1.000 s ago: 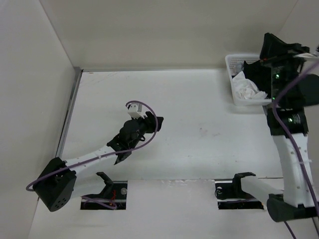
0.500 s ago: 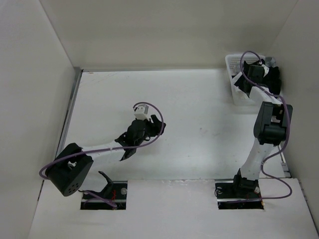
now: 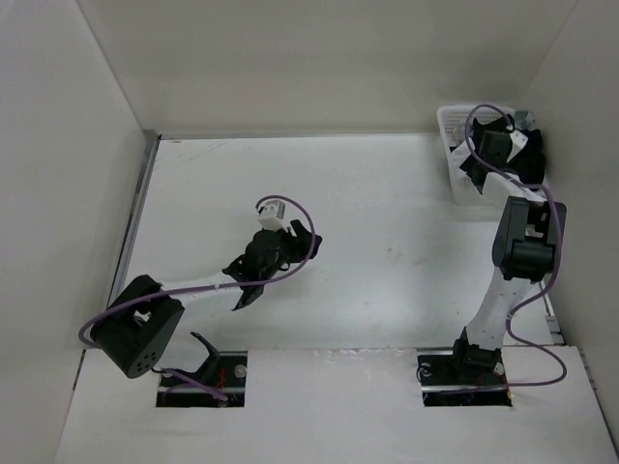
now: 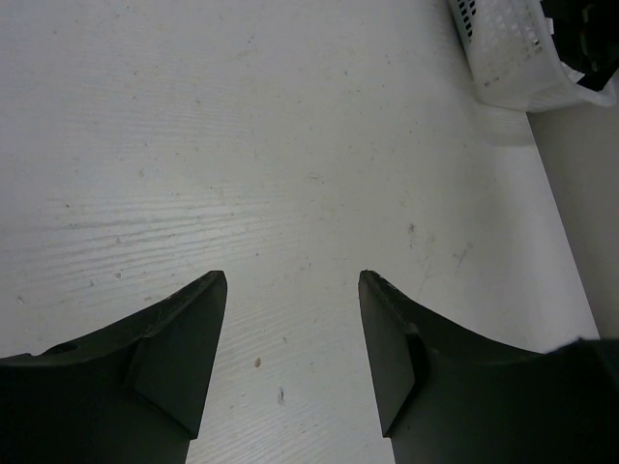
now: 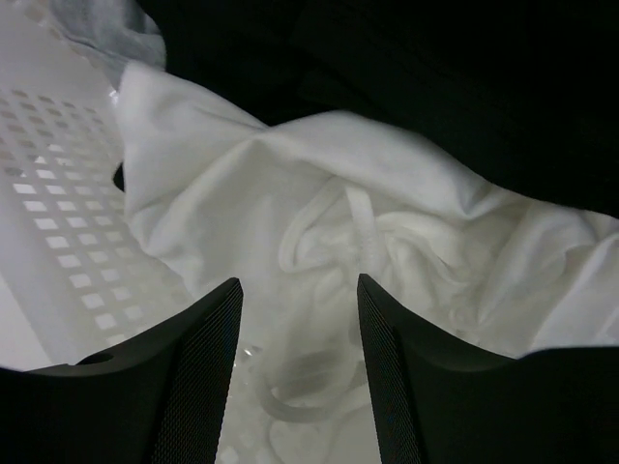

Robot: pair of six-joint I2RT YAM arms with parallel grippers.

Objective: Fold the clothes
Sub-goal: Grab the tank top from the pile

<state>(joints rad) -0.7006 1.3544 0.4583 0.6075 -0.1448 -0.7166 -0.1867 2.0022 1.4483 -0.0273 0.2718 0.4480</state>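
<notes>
White counter (image 4: 290,116) beneath left tool (image 4: 290,280), spread and hovering, likely ready for laying out. Right tool (image 5: 298,282), spread too, over camisole (image 5: 406,242) in basket (image 5: 48,222), seemingly to pinch it.

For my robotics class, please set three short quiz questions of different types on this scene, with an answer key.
1. True or false: the left gripper is open over the table, holding nothing.
2. Where is the white camisole? A) spread flat on the table B) bunched in the basket C) in the left gripper
3. Fill in: the ___ gripper hangs over the basket, jaws apart.
Key: 1 true; 2 B; 3 right.
</notes>
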